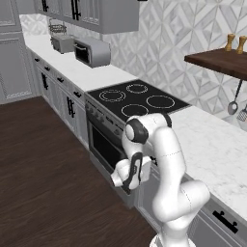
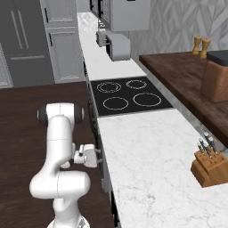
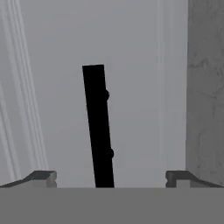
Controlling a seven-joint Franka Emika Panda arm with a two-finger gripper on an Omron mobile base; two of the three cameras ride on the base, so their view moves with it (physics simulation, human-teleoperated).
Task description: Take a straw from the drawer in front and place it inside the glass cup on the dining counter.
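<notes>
My gripper (image 3: 111, 178) is open, its two fingertips (image 3: 43, 177) standing wide apart with nothing between them. It faces the light-grey drawer front (image 3: 144, 87) at close range. The drawer's black bar handle (image 3: 98, 127) runs up the hand view between the fingertips, slightly tilted, a short way ahead of them. From the base, the gripper (image 1: 130, 186) sits low against the cabinets just right of the oven, under the marble counter edge, and in the right base view the gripper (image 2: 99, 156) points at that cabinet face. The drawer is closed. The straw, the glass cup and the dining counter are out of view.
A black cooktop (image 1: 137, 99) with an oven below lies left of my hand. A white marble kitchen counter (image 2: 147, 151) carries a knife block (image 2: 208, 167). A toaster oven (image 1: 91, 52) stands further back. The dark wood floor (image 1: 43, 169) behind the arm is open.
</notes>
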